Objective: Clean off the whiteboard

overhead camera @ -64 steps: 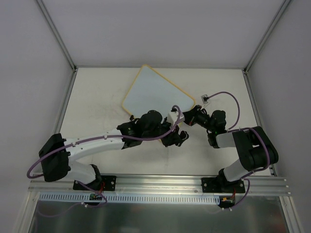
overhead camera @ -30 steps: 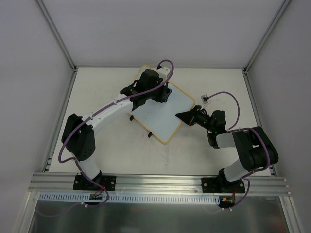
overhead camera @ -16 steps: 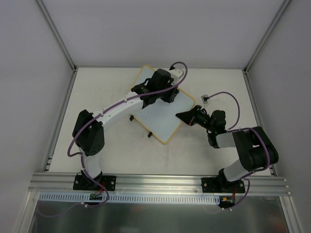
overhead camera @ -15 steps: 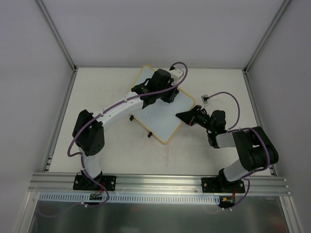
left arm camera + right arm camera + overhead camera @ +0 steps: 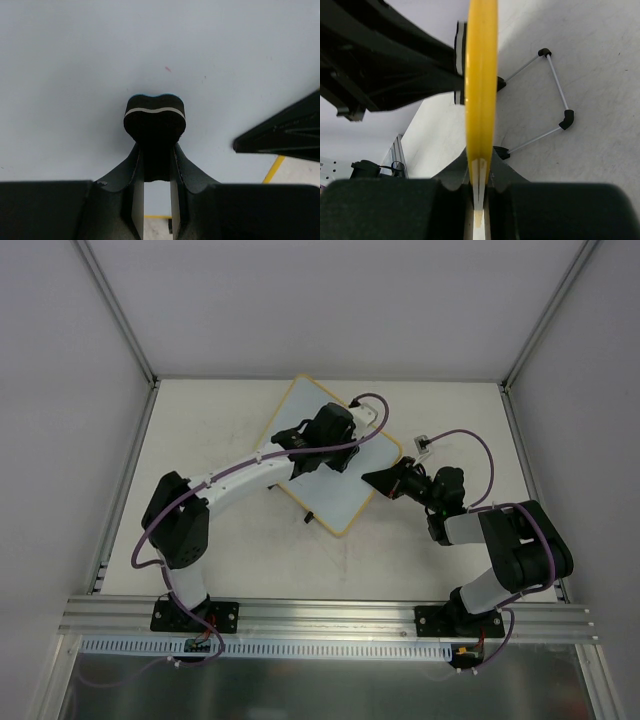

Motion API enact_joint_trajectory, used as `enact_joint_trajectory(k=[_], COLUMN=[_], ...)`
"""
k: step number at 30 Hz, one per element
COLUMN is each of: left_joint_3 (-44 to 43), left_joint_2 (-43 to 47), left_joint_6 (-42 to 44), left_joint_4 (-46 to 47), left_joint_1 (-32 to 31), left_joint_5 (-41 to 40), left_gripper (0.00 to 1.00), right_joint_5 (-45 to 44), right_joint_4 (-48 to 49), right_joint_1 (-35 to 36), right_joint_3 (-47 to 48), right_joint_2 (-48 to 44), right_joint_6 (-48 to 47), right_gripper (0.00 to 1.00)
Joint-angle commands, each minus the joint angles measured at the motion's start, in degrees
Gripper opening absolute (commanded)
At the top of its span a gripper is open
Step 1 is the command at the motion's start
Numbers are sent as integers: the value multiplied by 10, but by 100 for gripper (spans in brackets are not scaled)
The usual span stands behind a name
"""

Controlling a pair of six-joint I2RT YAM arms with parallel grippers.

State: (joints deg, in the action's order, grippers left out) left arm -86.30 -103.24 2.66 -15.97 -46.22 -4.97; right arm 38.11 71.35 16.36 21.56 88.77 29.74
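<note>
The whiteboard point(image 5: 338, 502) lies at an angle on the table, pale face up, with a yellow rim. My left gripper point(image 5: 323, 454) is over its middle, shut on a small black eraser block point(image 5: 154, 117). The block is pressed on the board face point(image 5: 100, 60), which looks clean apart from a few tiny specks. My left gripper also shows in the left wrist view point(image 5: 155, 146). My right gripper point(image 5: 368, 478) is shut on the board's right edge. In the right wrist view the yellow rim point(image 5: 481, 75) runs edge-on between the jaws of my right gripper point(image 5: 481, 165).
A thin wire stand with black clips point(image 5: 555, 95) sticks out from the board's near-left edge point(image 5: 290, 498). A small white connector point(image 5: 422, 442) on a purple cable lies right of the board. White walls and metal posts point(image 5: 130, 455) enclose the table.
My left arm swung from the table's middle up onto the board with the eraser, swept right, then came back toward the board's middle. The board stayed in place. My right gripper stayed put.
</note>
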Motion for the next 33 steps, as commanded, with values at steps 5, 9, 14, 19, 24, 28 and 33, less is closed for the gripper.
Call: enact_joint_trajectory(k=[5, 9, 14, 19, 24, 28, 33], left_joint_3=[67, 14, -84, -193, -229, -185, -110], left_joint_2=[40, 26, -25, -79, -113, -103, -59], left_joint_6=[39, 39, 44, 51, 46, 43, 41], left_joint_4=[-48, -50, -83, -120, -145, -146, -145], left_joint_1=[-18, -12, -5, -5, 1, 1, 1], left_joint_5=[6, 1, 1, -2, -16, -2, -1], left_gripper=[0, 0, 0, 0, 0, 0, 0], right_joint_5=[43, 44, 45, 46, 47, 48, 49], right_joint_4=[92, 92, 92, 92, 93, 93, 93], right_joint_1=[10, 10, 10, 10, 10, 10, 11], right_joint_3=[19, 19, 17, 18, 18, 19, 19], right_joint_2=[-14, -13, -17, -14, -16, -16, -16], right_joint_6=[-39, -39, -39, -39, -38, -36, -36], right_gripper=[0, 0, 0, 0, 0, 0, 0])
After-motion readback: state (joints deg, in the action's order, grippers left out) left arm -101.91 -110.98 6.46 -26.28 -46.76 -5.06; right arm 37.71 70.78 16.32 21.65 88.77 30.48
